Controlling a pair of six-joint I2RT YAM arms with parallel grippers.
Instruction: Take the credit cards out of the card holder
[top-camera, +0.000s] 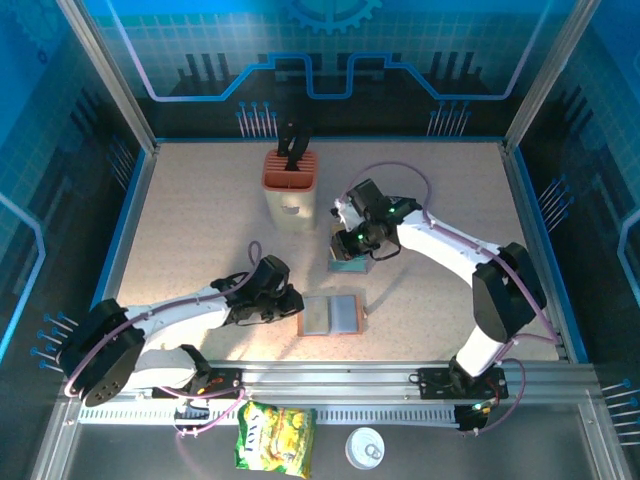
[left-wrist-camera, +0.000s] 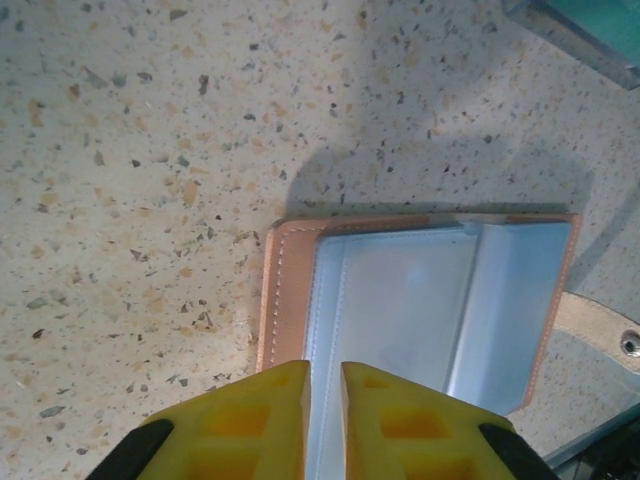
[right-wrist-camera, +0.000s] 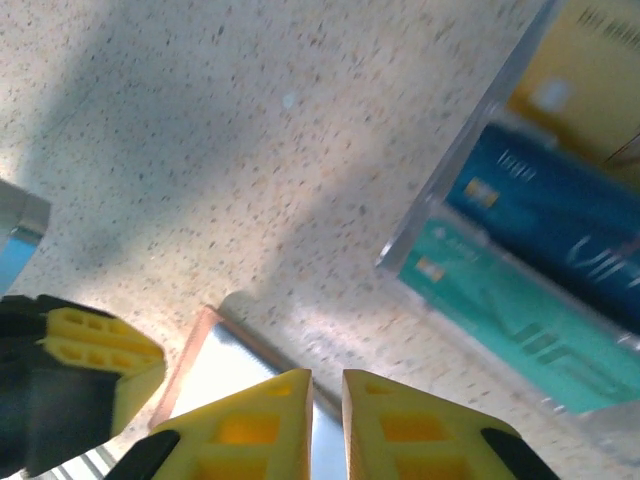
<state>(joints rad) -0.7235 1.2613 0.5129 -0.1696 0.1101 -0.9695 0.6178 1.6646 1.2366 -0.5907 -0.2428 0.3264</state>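
The brown card holder (top-camera: 330, 315) lies open on the table, grey-blue pockets up (left-wrist-camera: 420, 300); no card shows in the pockets. My left gripper (top-camera: 297, 305) rests at its left edge, yellow jaws shut over the pocket seam (left-wrist-camera: 325, 372) with nothing between them. A teal credit card (right-wrist-camera: 500, 300) and a blue one (right-wrist-camera: 560, 215) lie in the clear tray (top-camera: 348, 264). My right gripper (top-camera: 350, 248) hovers between tray and card holder (right-wrist-camera: 225, 370), jaws shut and empty (right-wrist-camera: 327, 378).
An orange-topped knife block (top-camera: 290, 185) stands behind the tray. The card holder's strap with a snap (left-wrist-camera: 612, 338) sticks out on its right. A yellow-green snack packet (top-camera: 275, 435) and a white lid (top-camera: 365, 448) lie in front of the rail.
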